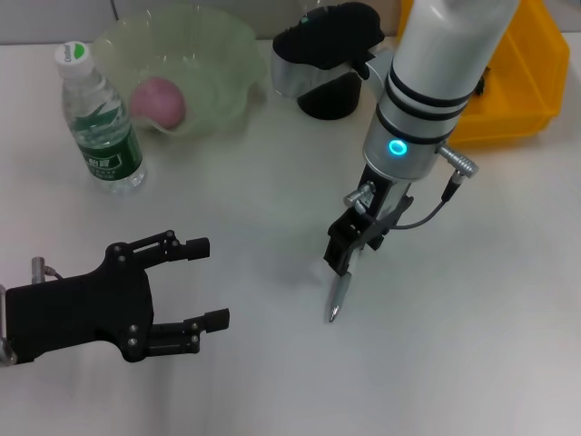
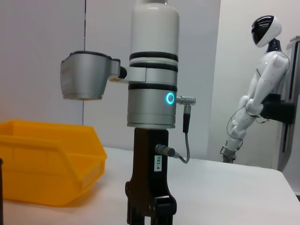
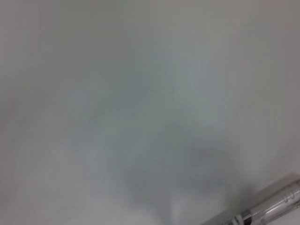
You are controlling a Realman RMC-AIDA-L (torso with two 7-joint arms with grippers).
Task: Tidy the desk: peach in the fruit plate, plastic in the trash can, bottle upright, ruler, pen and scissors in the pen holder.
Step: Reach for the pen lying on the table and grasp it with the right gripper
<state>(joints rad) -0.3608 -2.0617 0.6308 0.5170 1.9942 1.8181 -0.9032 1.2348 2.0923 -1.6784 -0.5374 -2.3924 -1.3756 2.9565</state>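
The pen lies under the right gripper, not yet pinched between its fingers, near the middle of the white table. The step in hand looks like the pen's trip to the black pen holder at the far side, so the next move calls for closing the right gripper on the pen. The left gripper waits near left, fingers spread and empty. Far left, the peach sits in the fruit plate and the bottle stands upright. A yellow bin is far right; a white humanoid robot stands against the wall.

White desk with bottle, fruit plate, yellow bin.
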